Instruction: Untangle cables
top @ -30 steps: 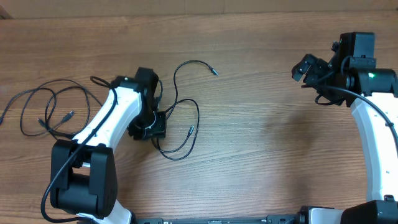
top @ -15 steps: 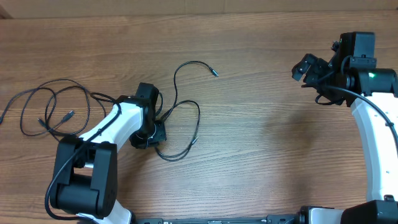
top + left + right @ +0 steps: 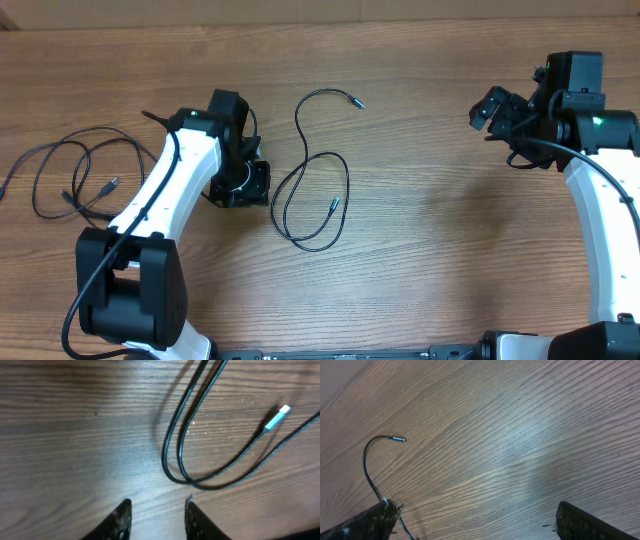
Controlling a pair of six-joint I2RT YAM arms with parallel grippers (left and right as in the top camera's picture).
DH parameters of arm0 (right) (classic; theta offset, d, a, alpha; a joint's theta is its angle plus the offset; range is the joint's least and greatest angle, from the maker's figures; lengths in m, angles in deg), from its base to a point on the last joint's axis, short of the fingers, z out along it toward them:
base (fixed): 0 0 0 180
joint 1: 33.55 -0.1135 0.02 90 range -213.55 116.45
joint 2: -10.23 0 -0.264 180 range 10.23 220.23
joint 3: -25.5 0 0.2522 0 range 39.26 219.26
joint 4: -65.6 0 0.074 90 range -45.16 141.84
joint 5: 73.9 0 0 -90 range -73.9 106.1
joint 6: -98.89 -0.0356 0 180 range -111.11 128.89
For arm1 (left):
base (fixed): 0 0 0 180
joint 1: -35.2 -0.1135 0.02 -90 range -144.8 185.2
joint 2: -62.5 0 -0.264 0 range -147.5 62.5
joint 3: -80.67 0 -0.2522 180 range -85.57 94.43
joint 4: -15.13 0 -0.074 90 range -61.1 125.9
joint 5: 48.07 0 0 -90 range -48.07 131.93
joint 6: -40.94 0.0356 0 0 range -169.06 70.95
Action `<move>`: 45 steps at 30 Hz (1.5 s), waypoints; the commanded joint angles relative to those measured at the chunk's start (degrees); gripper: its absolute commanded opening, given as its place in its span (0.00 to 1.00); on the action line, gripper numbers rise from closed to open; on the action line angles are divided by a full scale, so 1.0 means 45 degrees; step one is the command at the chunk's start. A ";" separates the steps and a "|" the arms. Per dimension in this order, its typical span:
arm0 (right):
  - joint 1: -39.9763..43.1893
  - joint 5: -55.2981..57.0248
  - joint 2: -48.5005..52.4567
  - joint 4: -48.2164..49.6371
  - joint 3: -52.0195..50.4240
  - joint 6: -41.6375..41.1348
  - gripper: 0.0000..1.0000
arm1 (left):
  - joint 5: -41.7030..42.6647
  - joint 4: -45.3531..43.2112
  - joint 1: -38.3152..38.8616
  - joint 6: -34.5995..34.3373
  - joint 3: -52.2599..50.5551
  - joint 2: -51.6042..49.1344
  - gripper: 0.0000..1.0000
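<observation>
One thin black cable [image 3: 345,190] lies by itself in a loose loop at the table's centre-left, its plug ends free. My left gripper [image 3: 262,183] sits just left of that loop, open and holding nothing. In the left wrist view its fingertips [image 3: 123,510] stand apart over bare wood, and the cable loop [image 3: 166,450] with a light plug [image 3: 277,416] lies ahead. Other cables [image 3: 75,195] remain looped together at the far left. My right gripper [image 3: 487,108] hangs wide open at the right. The right wrist view catches the single cable's end [image 3: 397,439].
Wooden tabletop [image 3: 430,220] throughout. The left arm's white link [image 3: 165,190] runs between the far-left cable bundle and the single cable. The right arm [image 3: 600,190] stands along the right edge.
The single cable has gone from under my left gripper and now lies further right as a free loop. The left gripper narrowed and moved up a little. The right arm has not moved.
</observation>
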 commanded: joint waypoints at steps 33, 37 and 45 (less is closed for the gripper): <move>0.0039 0.0000 -0.0068 0.0034 0.0010 -0.0044 1.00 | -0.3269 0.1258 0.0743 0.0583 0.2735 -0.0039 0.04; 0.0039 0.0000 -0.0068 0.0034 0.0010 -0.0044 1.00 | -0.5479 0.1851 0.1321 0.1554 0.2783 -0.0296 0.04; 0.0039 0.0000 -0.0068 0.0034 0.0010 -0.0044 1.00 | -0.7373 0.1593 0.2331 0.0155 0.6829 -0.0272 0.04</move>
